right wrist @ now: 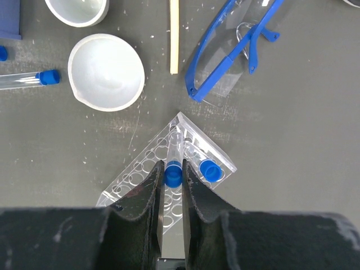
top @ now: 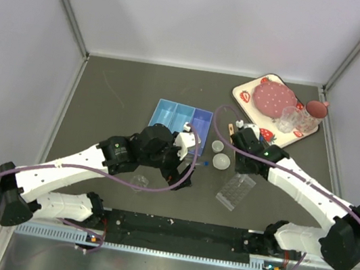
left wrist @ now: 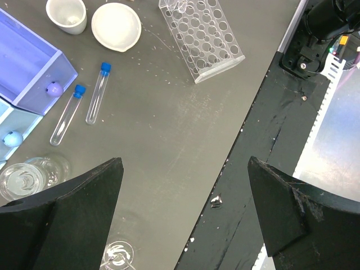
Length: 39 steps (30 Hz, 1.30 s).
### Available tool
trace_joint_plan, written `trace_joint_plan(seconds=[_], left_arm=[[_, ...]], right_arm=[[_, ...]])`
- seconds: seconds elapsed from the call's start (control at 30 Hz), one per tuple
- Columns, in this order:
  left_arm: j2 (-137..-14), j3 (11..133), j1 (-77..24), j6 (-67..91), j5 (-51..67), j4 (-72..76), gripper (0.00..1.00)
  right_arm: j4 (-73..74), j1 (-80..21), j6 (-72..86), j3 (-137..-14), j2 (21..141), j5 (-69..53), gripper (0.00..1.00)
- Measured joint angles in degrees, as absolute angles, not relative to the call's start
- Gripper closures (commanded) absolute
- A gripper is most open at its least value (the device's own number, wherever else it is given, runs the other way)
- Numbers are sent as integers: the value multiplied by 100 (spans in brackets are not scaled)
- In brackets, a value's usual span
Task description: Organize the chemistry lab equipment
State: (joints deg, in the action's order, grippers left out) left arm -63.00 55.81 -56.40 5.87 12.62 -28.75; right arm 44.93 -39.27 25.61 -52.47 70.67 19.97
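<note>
My right gripper is shut on the blue cap of a clear tube. The tube hangs over the clear well rack, its lower end by the rack's far corner. A second capped tube stands in the rack beside it. My left gripper is open and empty above the table's near edge. Two more blue-capped tubes lie flat near the blue divided tray. Small clear dishes sit by the left finger. A thin wooden stick lies beyond the rack.
Two white bowls sit left of the stick, and blue safety goggles lie to its right. The strawberry-print tray with a pink plate stands at the back right. A black rail runs along the near edge.
</note>
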Motion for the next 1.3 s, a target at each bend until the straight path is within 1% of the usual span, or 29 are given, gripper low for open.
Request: trace_joint_plan(seconds=[0.47,0.7,1.3], left_arm=[[-6302,5581,-5640,587,1293,-2877,2],[-6329,5581,-5640,587,1310,-2875,2],[-6366,5583,-5640,591,1367,-2873,2]], right_arm=[[4497,-3927,2724,-5022,7022,2071,97],[4456,-3927,2832,-4930,6910,2084,100],[4351,-3883,2995,-4724,6630,1868,100]])
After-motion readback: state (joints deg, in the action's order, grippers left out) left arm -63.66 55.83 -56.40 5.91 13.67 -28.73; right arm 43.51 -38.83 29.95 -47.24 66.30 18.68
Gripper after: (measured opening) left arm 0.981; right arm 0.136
